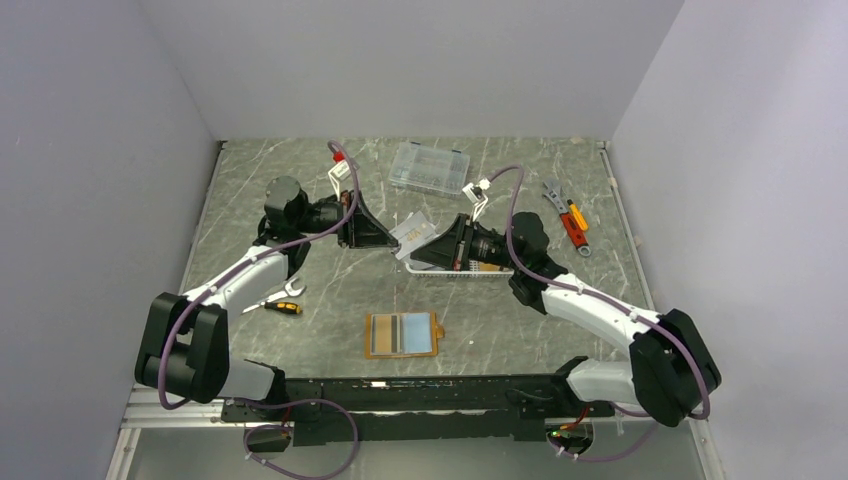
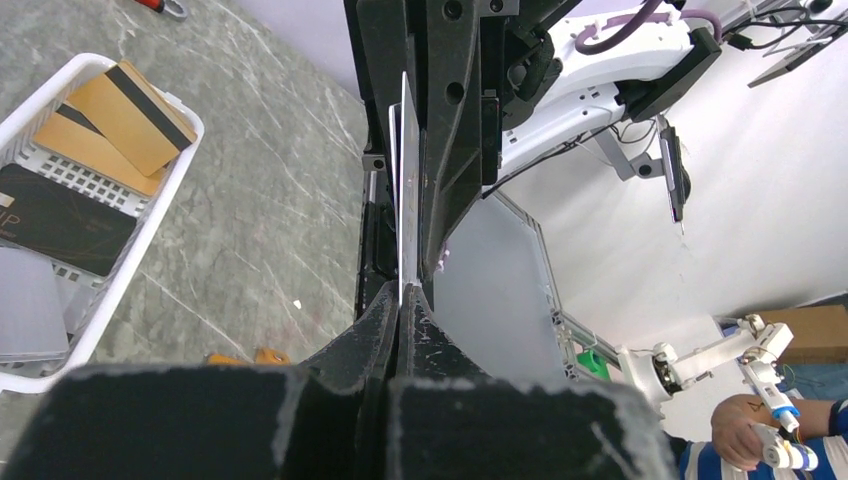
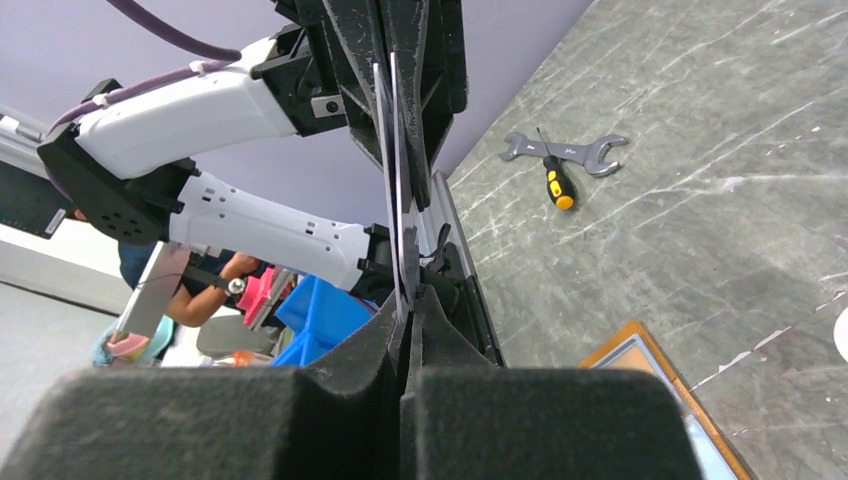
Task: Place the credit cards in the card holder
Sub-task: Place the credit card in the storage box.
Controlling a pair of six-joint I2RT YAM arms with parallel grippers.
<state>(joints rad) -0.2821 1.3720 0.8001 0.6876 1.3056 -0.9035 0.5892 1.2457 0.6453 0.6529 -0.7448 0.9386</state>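
Card holder [image 1: 402,334] lies open and flat on the table [image 1: 330,200] just beyond the arm bases. Its long axis runs left to right and its snap tab points right. Gold-brown and pale blue card faces show in its inner pockets, and the right wrist view catches only its orange corner [image 3: 655,365]. To its left, a little farther out, lie a wrench [image 1: 283,291] and a yellow-handled screwdriver [image 1: 281,308].

Past the holder, above the table, a pale card [image 1: 413,231] hangs between the two arms, its long axis running from one gripper to the other. The left gripper [image 1: 393,243] is clamped on its left end and the right gripper [image 1: 425,247] is clamped on its right end. Each wrist camera sees the card [image 2: 403,200] edge-on as a thin upright line. Whether it is a single card or two pressed together I cannot tell.

Under the right gripper sits a white basket [image 1: 452,268]. It holds two gold-brown cards [image 2: 120,115] with black stripes and a black card [image 2: 60,220].

Farther back stands a clear compartment box [image 1: 430,167], with orange-handled tools [image 1: 568,222] off to the right.
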